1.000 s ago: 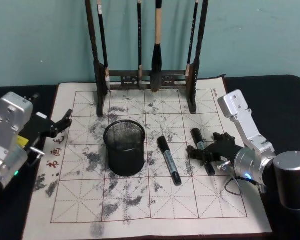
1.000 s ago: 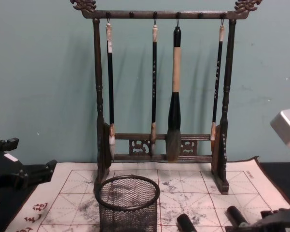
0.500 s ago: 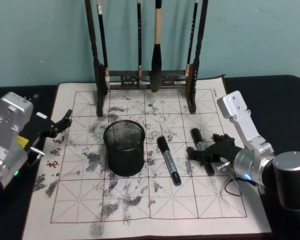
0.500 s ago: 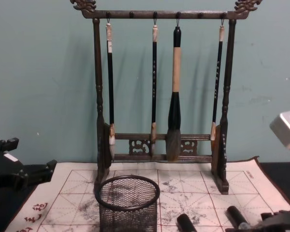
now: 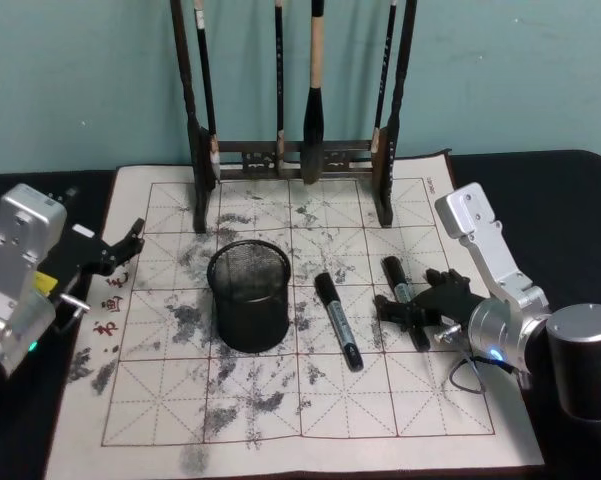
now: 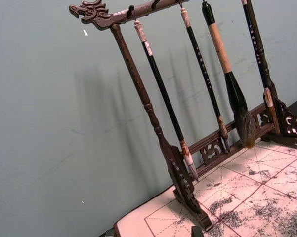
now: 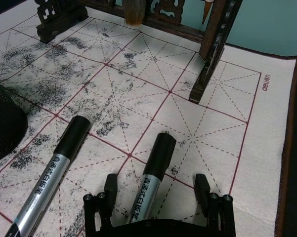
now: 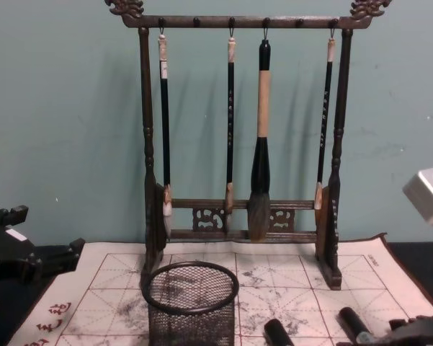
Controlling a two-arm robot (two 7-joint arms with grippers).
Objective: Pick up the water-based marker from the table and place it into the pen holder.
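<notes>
Two black-capped, grey-barrelled markers lie on the ink-stained practice mat [image 5: 280, 420]. One marker [image 5: 338, 320] [image 7: 52, 170] rests just right of the pen holder. The other marker [image 5: 400, 290] [image 7: 152, 170] lies farther right, between the fingers of my right gripper [image 5: 415, 308] [image 7: 155, 190]. That gripper is open and low over the mat, straddling the barrel with a finger [image 7: 109, 187] on each side and gaps to the barrel. The pen holder [image 5: 248, 305] [image 8: 192, 303], a black wire-mesh cup, stands upright left of both markers. My left gripper [image 5: 120, 248] stays open at the mat's left edge.
A tall dark wooden brush rack [image 5: 290, 150] [image 8: 238, 144] with several hanging brushes stands at the back of the mat. The mat lies on a black table [image 5: 570, 200] in front of a teal wall.
My right gripper has sunk very slightly around the right-hand marker. Both markers, the pen holder and the left arm are where they were.
</notes>
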